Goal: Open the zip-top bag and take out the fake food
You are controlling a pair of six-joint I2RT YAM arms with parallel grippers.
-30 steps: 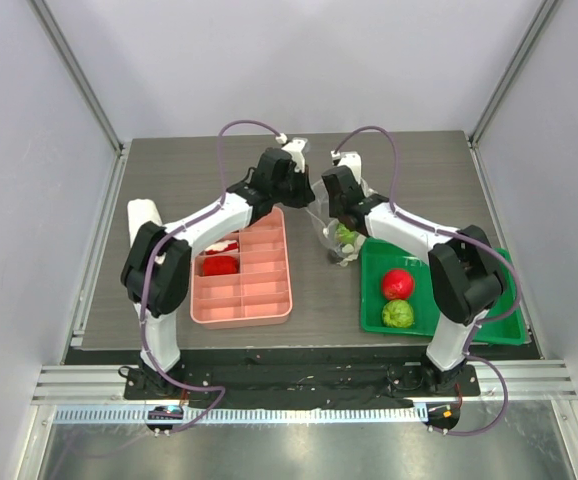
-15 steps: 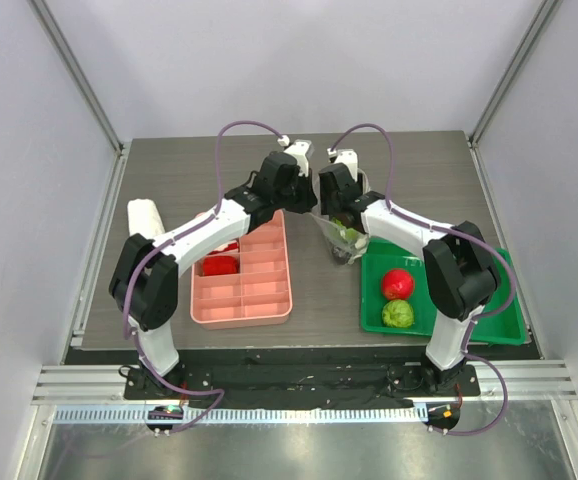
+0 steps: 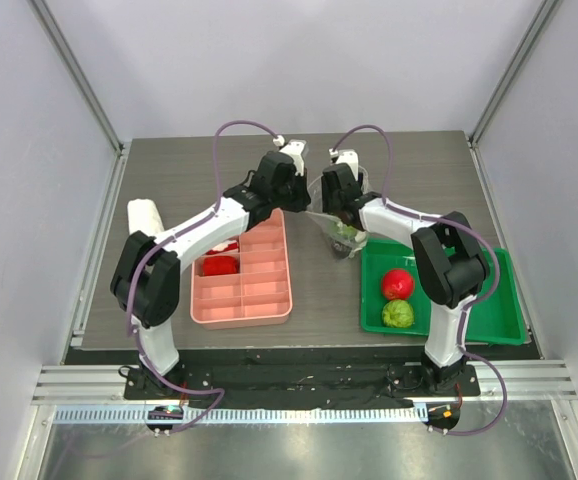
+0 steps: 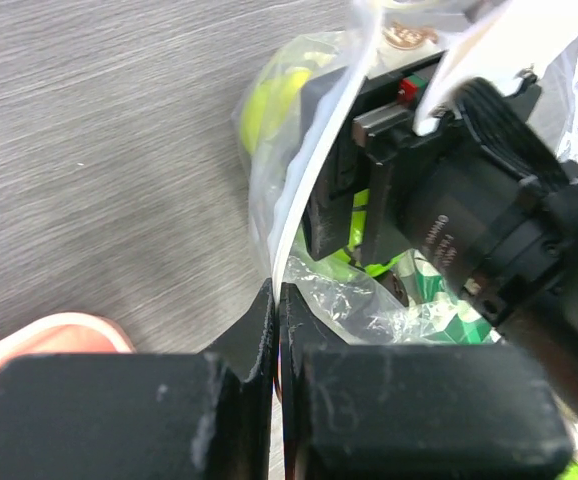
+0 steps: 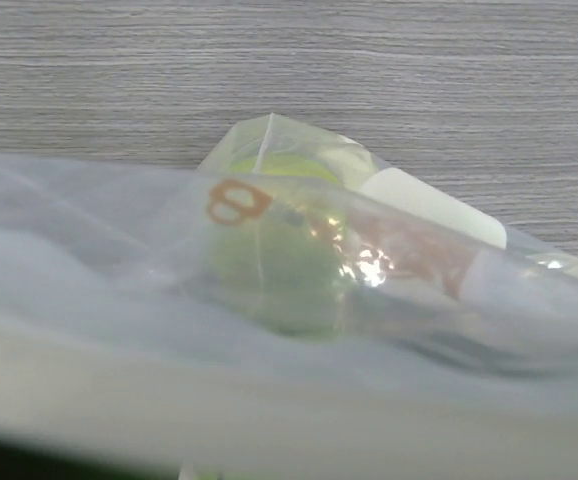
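The clear zip-top bag [image 3: 349, 250] stands between the two trays, its mouth held up. My left gripper [image 3: 307, 206] is shut on the bag's left edge [image 4: 281, 262]. My right gripper [image 3: 340, 204] reaches down inside the bag; in the left wrist view its black fingers [image 4: 327, 205] stand apart with green showing between them. The yellow-green pear [image 5: 281, 255] lies in the bag's bottom, blurred behind plastic in the right wrist view. The red apple [image 3: 397, 283] and the bumpy green fruit [image 3: 398, 313] rest in the green tray [image 3: 489, 325].
A pink divided tray [image 3: 269, 300] with red pieces [image 3: 219, 265] sits left of the bag, under the left forearm. A white object [image 3: 143, 214] lies near the table's left edge. Grey walls enclose the table.
The right arm has drawn in toward the bag and its gripper sits deeper in the mouth. The left gripper stays clamped on the bag's edge, shifted slightly.
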